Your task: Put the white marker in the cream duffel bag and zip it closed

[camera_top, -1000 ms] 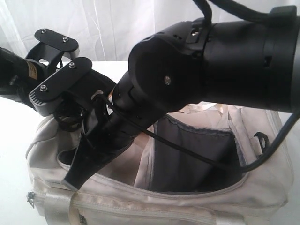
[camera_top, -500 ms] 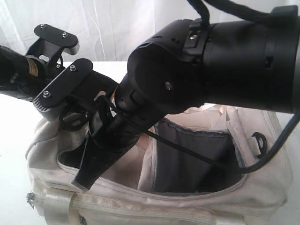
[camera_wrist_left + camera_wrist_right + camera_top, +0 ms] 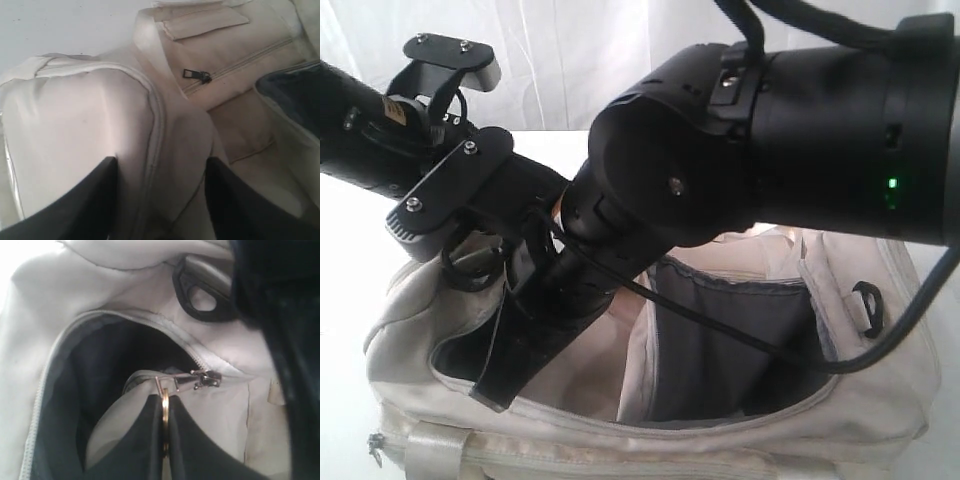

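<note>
Pinching the gold ring (image 3: 165, 425) of a zipper pull (image 3: 206, 378), the right pincer (image 3: 165, 401) is clenched at the mouth of the one cream duffel bag (image 3: 880, 400) on the bench (image 3: 60, 25); the left pincer (image 3: 160, 165) hangs released over the bag's end, its arm higher than a second ago; its wrist view shows a second pull (image 3: 197, 75)

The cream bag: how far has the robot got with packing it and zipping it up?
Done: unclear; no marker shows, so I can't confirm it is inside the cream duffel bag. In hand: the right gripper is shut on the zipper pull ring; the left gripper stands open over the bag's end. Left: the zipping, since the opening gapes wide.
</note>
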You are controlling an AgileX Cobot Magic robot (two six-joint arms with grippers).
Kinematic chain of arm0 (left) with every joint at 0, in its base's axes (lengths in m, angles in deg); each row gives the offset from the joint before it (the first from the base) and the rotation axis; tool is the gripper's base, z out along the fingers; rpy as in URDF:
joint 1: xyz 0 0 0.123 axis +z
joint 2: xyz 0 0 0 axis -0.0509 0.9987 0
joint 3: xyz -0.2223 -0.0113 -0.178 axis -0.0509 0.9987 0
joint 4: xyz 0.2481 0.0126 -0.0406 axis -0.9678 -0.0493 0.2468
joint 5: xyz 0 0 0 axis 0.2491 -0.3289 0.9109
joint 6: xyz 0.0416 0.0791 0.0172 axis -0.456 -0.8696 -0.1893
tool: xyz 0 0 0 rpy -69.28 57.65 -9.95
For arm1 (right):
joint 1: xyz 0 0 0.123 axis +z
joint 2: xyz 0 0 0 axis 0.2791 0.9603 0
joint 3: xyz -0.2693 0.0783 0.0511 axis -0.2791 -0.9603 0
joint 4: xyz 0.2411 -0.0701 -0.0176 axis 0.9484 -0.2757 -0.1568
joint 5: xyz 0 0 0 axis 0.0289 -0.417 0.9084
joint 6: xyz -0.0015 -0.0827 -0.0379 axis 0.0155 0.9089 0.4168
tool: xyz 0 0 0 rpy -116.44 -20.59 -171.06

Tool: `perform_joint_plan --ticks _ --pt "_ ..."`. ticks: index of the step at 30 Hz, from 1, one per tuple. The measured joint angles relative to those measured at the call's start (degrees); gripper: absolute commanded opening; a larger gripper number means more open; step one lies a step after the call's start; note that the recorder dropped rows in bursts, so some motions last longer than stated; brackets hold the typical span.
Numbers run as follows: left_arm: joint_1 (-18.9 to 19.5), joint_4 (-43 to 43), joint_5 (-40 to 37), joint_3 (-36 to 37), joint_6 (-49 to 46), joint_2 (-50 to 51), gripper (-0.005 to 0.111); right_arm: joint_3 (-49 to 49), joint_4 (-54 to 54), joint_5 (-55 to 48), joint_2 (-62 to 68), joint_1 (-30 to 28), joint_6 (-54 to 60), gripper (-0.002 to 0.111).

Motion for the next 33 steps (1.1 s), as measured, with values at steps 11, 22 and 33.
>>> perform_joint_plan --ticks 11,22,33 --pt "0.00 2.33 -3.73 0.00 -4.04 0.00 0.067 0.00 0.00 0.11 0.00 0.00 0.10 0.000" --pt "0.23 8.73 -5.94 0.00 -8.88 0.35 0.067 0.00 0.00 -0.91 -0.32 0.00 0.21 0.000" --pt "0.23 10.06 -5.48 0.00 -9.03 2.85 0.002 -0.17 0.00 -1.37 0.18 0.00 0.21 0.000"
